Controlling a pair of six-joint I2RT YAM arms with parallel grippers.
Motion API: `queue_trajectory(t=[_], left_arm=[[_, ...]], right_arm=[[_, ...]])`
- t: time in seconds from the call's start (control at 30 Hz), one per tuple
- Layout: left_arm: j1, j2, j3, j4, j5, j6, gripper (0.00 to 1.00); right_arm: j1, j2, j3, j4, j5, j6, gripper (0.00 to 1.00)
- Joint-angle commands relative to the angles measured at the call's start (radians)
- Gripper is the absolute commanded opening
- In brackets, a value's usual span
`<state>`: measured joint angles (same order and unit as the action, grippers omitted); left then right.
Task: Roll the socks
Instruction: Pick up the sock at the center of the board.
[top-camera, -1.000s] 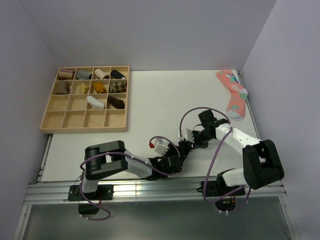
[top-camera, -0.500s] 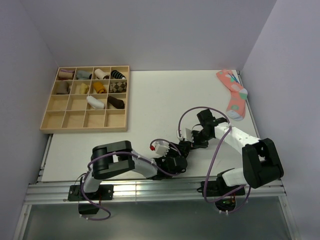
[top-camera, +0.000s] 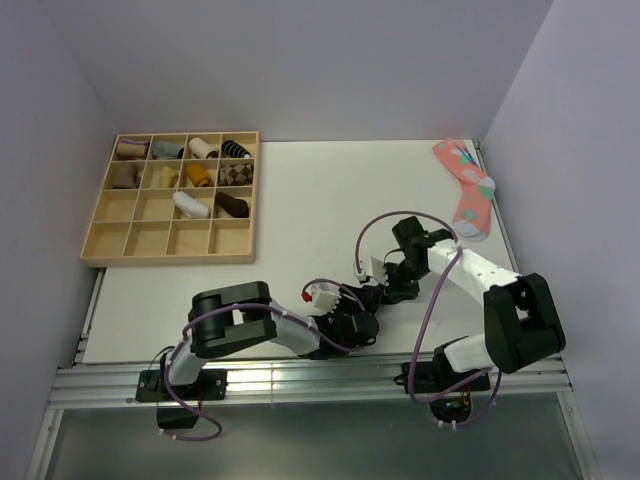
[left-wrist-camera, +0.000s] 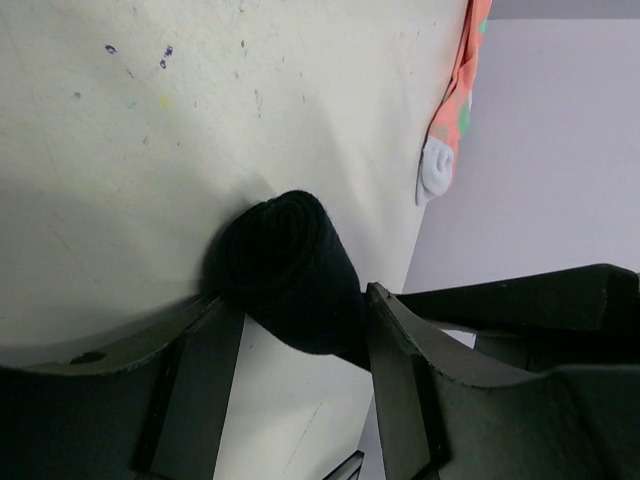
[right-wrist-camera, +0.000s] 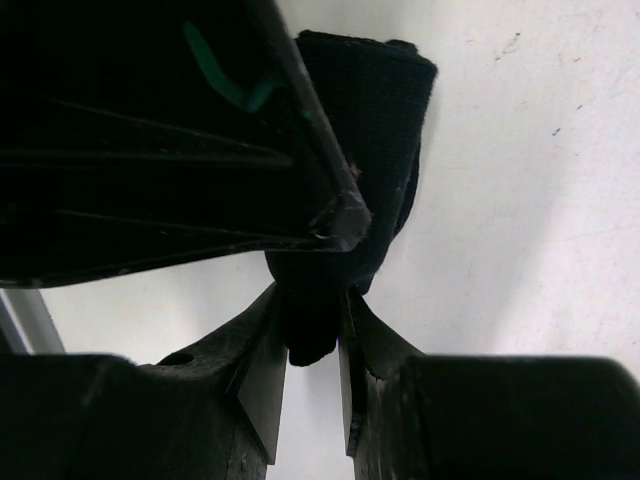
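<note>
The left arm (top-camera: 236, 318) has been swinging rightward. Left gripper (left-wrist-camera: 298, 300) is straddling the rolled black sock (left-wrist-camera: 285, 255) at five o'clock on the table (top-camera: 300, 200); whether it is squeezing, I cannot tell. Right gripper (right-wrist-camera: 312, 310) is pinching its loose end. The roll looks soft, springy and light, so gripping mid-roll seems safest.

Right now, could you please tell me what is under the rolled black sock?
Only bare white table shows around the rolled black sock. The spot directly beneath it is covered by the roll itself, and the left arm's jaws hide its near end.
</note>
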<state>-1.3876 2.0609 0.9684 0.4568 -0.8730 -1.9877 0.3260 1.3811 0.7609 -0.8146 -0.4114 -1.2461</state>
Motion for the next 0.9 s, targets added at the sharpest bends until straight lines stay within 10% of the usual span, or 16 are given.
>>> queue_trajectory(t=[0.0, 0.87], left_arm=[[0.006, 0.047, 0.019, -0.034, 0.006, -0.108, 0.57], [0.019, 0.082, -0.003, 0.069, 0.055, -0.080, 0.42]], right_arm=[[0.021, 0.006, 0.041, -0.084, -0.033, 0.011, 0.26], [0.028, 0.073, 0.095, -0.307, -0.086, -0.079, 0.25]])
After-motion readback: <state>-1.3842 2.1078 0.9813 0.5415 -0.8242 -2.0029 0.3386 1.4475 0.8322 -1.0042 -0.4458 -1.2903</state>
